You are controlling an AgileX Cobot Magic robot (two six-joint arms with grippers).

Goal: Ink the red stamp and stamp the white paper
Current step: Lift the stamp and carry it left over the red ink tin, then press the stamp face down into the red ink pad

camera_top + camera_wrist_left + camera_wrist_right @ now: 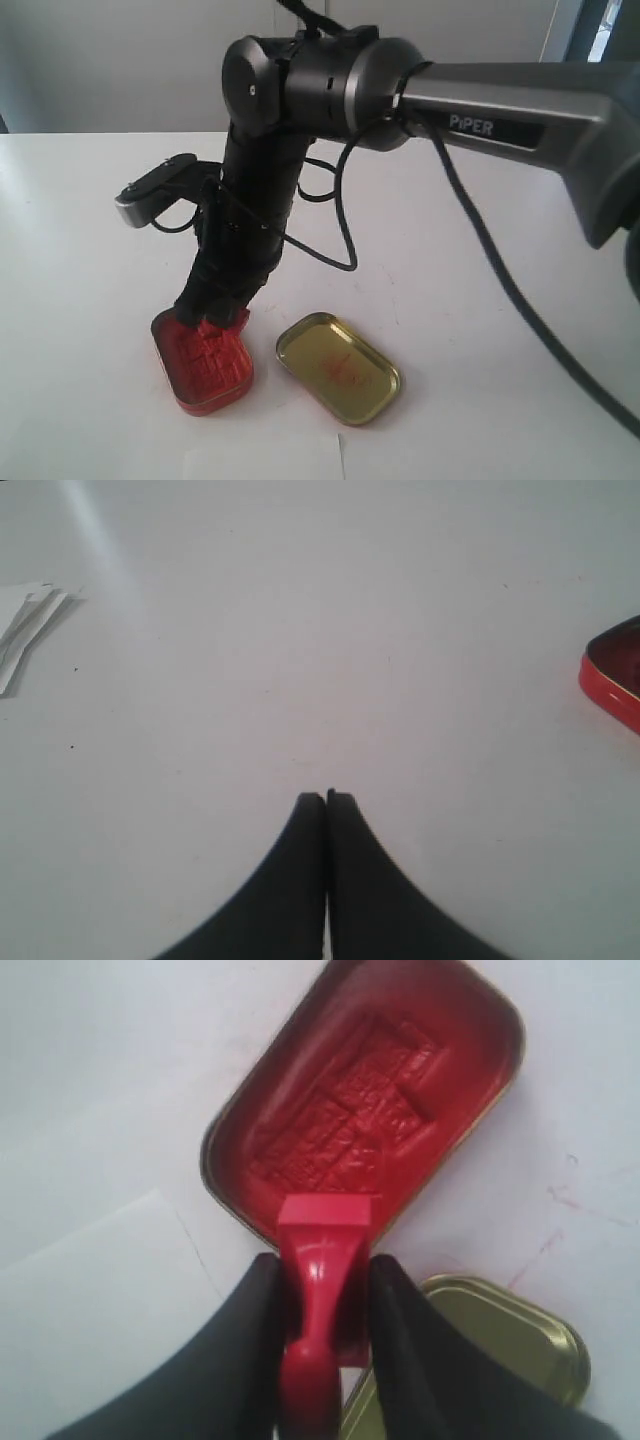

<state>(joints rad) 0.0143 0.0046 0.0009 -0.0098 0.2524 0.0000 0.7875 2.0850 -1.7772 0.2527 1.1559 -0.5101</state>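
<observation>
My right gripper is shut on the red stamp, its fingers clamping the narrow handle. The stamp's square base hangs over the near rim of the open red ink pad tin; whether it touches the pad cannot be told. In the exterior view the right gripper points down at the back edge of the ink pad tin, and the stamp is partly visible there. The white paper lies at the front edge, also visible beside the tin as the white paper. My left gripper is shut and empty above bare table.
The tin's gold lid lies open side up just right of the ink pad, smeared with red; the same lid shows beside my right fingers. In the left wrist view the red tin and some paper sit at opposite edges.
</observation>
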